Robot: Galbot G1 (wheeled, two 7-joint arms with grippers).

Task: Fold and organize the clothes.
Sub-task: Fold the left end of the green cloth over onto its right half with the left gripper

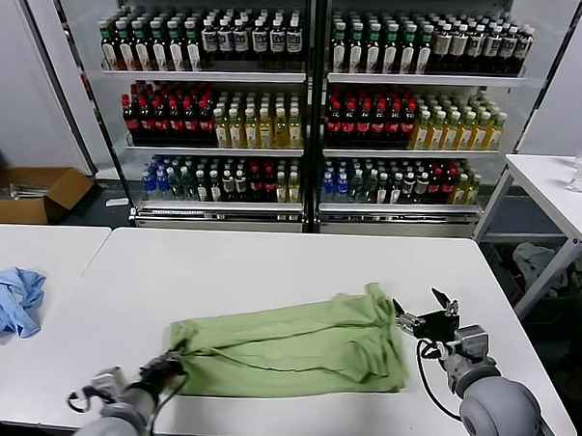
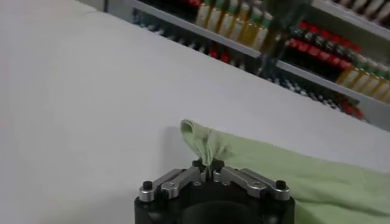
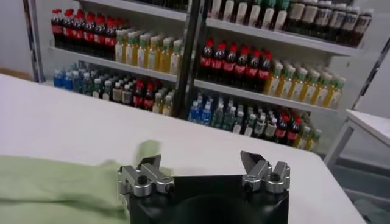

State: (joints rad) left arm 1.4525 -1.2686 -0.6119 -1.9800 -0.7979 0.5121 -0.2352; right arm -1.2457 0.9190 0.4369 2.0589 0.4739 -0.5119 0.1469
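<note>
- the shirt [image 1: 295, 346] lies bunched in a long, half-folded band across the near part of the tabletop [image 1: 270, 265], between the two sets of fingers.
- step in hand, as i judge it: dragging the shirt to the left by one end. the left gripper [image 1: 172, 363] has its fingers closed tight on a pinched corner of the shirt at its own end; the cloth rises in a small tuft right out of the closed tips.
- the right gripper [image 1: 425, 317] sits just beside the shirt's other end, fingers spread wide and holding nothing.
- next move likely calls for the right fingers to stay open and empty while the left gripper alone carries its end of the shirt over into a fold, then lets go.
- the left wrist view shows the pinch itself, cloth squeezed between the tips [image 2: 209, 171]; the head view only shows the fingers meeting the cloth's end.
- the right wrist view shows the open gap [image 3: 204, 172], the green cloth lying off to one side of it.
- only the head view shows a blue cloth [image 1: 7, 300] lying well apart on the neighbouring table.
</note>
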